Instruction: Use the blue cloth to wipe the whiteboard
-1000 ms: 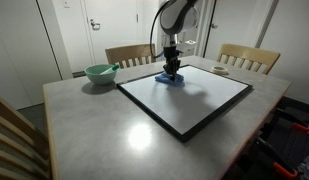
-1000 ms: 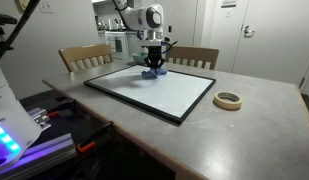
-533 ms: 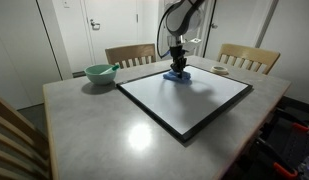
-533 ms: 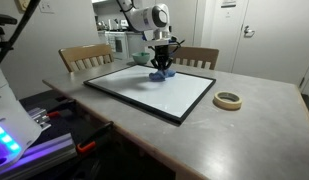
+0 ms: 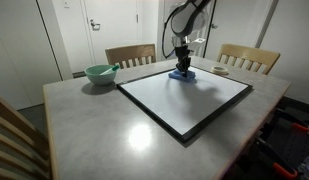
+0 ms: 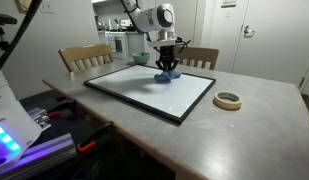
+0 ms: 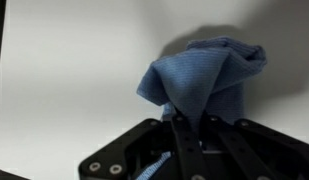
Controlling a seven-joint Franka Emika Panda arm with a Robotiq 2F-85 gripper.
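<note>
A white whiteboard with a black frame [image 5: 184, 95] [image 6: 144, 90] lies flat on the table in both exterior views. My gripper [image 5: 181, 68] [image 6: 166, 67] is shut on the blue cloth [image 5: 182, 74] [image 6: 167, 75] and presses it down on the board near its far edge. In the wrist view the bunched blue cloth [image 7: 202, 78] rests on the white board surface [image 7: 74, 70], pinched between my closed fingers [image 7: 192, 122].
A green bowl [image 5: 100, 73] stands on the table beside the board. A roll of tape [image 6: 228, 100] lies on the table past the board's side. Wooden chairs [image 5: 129, 54] [image 5: 248, 58] stand at the far edge, another chair [image 5: 14, 135] close by.
My gripper has slid the blue cloth along the far edge of the whiteboard, to the right in both exterior views.
</note>
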